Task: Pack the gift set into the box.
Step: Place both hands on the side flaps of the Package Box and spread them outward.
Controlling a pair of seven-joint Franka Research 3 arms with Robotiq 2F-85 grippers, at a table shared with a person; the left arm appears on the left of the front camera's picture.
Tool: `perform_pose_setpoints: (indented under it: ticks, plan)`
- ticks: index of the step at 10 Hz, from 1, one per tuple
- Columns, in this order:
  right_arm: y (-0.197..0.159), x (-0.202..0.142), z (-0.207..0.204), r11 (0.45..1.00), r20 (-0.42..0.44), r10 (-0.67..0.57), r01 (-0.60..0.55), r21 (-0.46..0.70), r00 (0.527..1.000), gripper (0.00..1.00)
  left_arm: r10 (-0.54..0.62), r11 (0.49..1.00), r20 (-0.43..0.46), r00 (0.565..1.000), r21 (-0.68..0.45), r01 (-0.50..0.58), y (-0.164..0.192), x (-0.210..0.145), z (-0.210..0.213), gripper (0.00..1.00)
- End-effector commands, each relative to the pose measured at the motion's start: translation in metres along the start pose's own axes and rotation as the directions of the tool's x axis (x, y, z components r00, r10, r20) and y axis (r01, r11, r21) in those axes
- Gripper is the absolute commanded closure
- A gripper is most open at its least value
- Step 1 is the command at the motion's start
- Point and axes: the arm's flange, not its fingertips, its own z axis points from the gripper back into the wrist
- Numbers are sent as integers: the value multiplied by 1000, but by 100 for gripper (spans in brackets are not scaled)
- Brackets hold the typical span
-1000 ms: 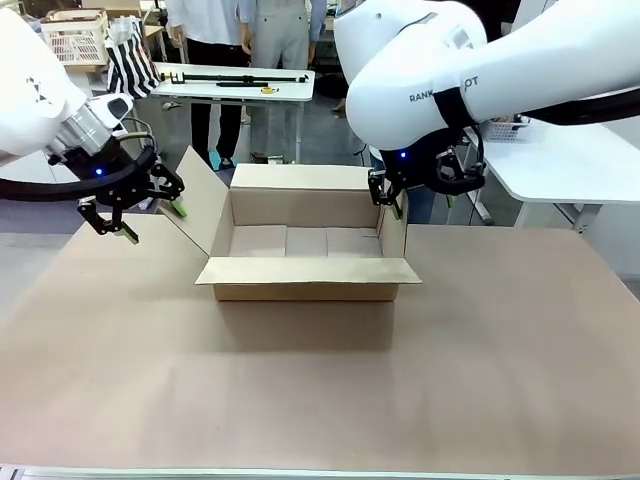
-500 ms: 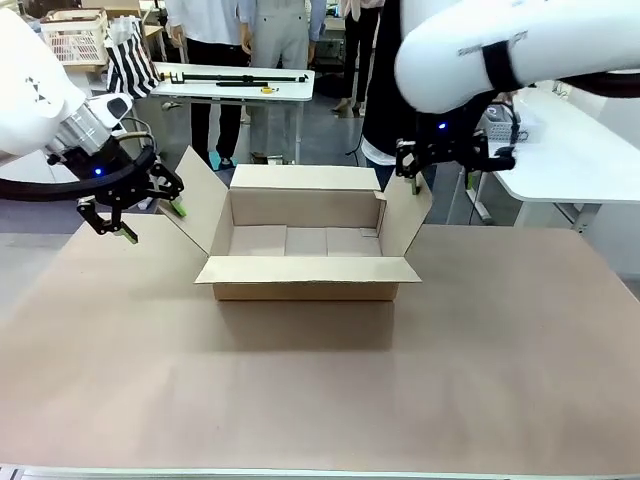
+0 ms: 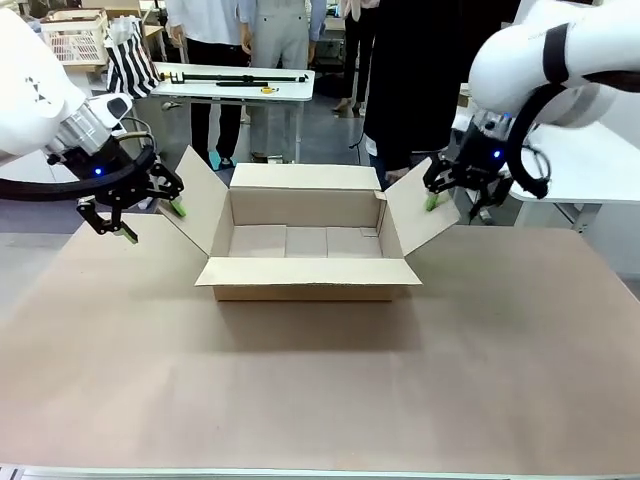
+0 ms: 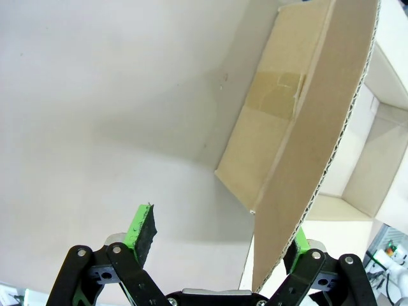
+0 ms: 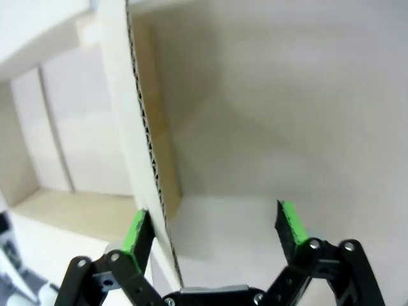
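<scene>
The box (image 3: 305, 250) stands open in the middle of the table, its inside bare and all four flaps spread. My left gripper (image 3: 155, 222) is open and straddles the edge of the left flap (image 3: 200, 200). In the left wrist view that flap (image 4: 306, 146) runs between the fingers of the left gripper (image 4: 221, 233), close to the right pad. My right gripper (image 3: 455, 205) is open around the right flap (image 3: 415, 215), which leans outward. In the right wrist view the flap's edge (image 5: 143, 127) passes by the left pad of the right gripper (image 5: 213, 223). The gift set is out of view.
A person in dark clothes (image 3: 400, 80) stands just behind the box at the far side. A white table (image 3: 560, 160) is at the right, another (image 3: 235, 85) behind with people by it. The brown tabletop (image 3: 320, 390) stretches wide in front.
My right arm has swung to the right, and the right flap has gone from upright to leaning outward. The left arm has not moved.
</scene>
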Motion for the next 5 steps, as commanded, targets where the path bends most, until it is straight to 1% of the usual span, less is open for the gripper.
perform_pose_setpoints:
  ticks: [1, 2, 3, 4, 5]
  plan:
    - [-20, -10, -23, 976, -45, 61, -51, 211, 997, 0, 8, 1000, 2, 1000, 15, -8, -1, 0, 2, 0]
    - [-27, -12, -27, 970, -37, 40, -30, 239, 999, 0, 8, 1000, 2, 1000, 15, -8, -1, 0, 2, 0]
    - [-29, -15, -27, 968, -72, -75, 90, 233, 995, 0, 8, 1000, 2, 1000, 15, -8, -1, 0, 2, 0]
    - [-15, -6, -24, 983, -19, 32, -28, 182, 999, 0, 8, 1000, 2, 1000, 15, -8, -1, 0, 2, 0]
    - [-15, -6, -24, 983, -19, 32, -28, 182, 999, 0, 8, 1000, 2, 1000, 15, -8, -1, 0, 2, 0]
